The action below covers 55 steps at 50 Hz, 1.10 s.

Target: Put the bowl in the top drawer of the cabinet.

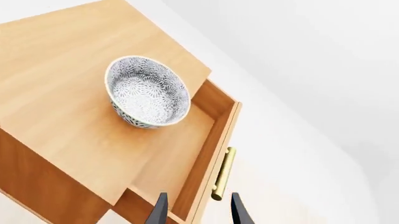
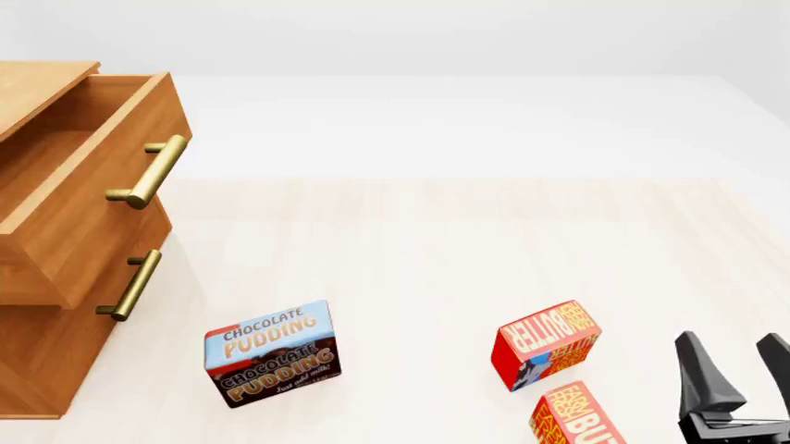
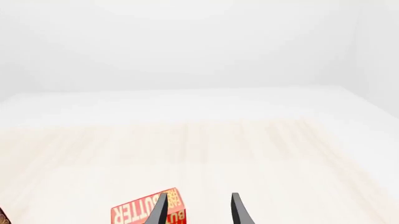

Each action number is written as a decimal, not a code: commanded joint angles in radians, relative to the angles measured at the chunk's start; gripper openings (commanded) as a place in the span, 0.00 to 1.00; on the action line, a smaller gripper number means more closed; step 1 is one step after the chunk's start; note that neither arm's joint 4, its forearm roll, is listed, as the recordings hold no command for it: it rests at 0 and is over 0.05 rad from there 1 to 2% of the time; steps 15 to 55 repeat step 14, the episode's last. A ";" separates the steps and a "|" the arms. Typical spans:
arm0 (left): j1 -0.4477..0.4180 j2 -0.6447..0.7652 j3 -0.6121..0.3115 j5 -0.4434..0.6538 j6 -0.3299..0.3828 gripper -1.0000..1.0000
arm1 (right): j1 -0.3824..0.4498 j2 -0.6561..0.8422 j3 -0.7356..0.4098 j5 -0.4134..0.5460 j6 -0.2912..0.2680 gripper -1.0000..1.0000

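Observation:
The white, grey-patterned bowl (image 1: 148, 91) stands upright on the flat top of the wooden cabinet (image 1: 56, 102), close to the edge above the drawer. The top drawer (image 1: 177, 161) is pulled out and nothing shows in the part I can see. Its brass handle (image 1: 223, 173) lies just beyond my left gripper (image 1: 198, 211), which is open and holds nothing. In the front view the cabinet (image 2: 37, 361) and open top drawer (image 2: 92, 208) sit at the far left, with the bowl and left gripper out of frame. My right gripper (image 2: 741, 368) is open and empty at the near right.
The lower drawer's handle (image 2: 132, 285) sits under the open one. A chocolate pudding box (image 2: 269, 353) lies near the cabinet. Two red butter boxes (image 2: 547, 344) (image 2: 578, 418) lie just left of the right gripper; one butter box (image 3: 146, 211) shows by its fingers.

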 commanded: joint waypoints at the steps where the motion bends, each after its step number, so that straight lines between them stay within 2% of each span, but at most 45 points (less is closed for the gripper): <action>1: -0.131 -0.085 0.037 0.047 0.001 1.00 | 0.003 -0.004 0.000 0.002 0.002 1.00; 14: -0.235 -0.144 0.052 0.083 0.000 1.00 | 0.003 -0.009 0.000 0.005 0.003 1.00; 55: -0.235 -0.144 0.052 0.083 0.000 1.00 | 0.003 -0.009 0.000 0.005 0.003 1.00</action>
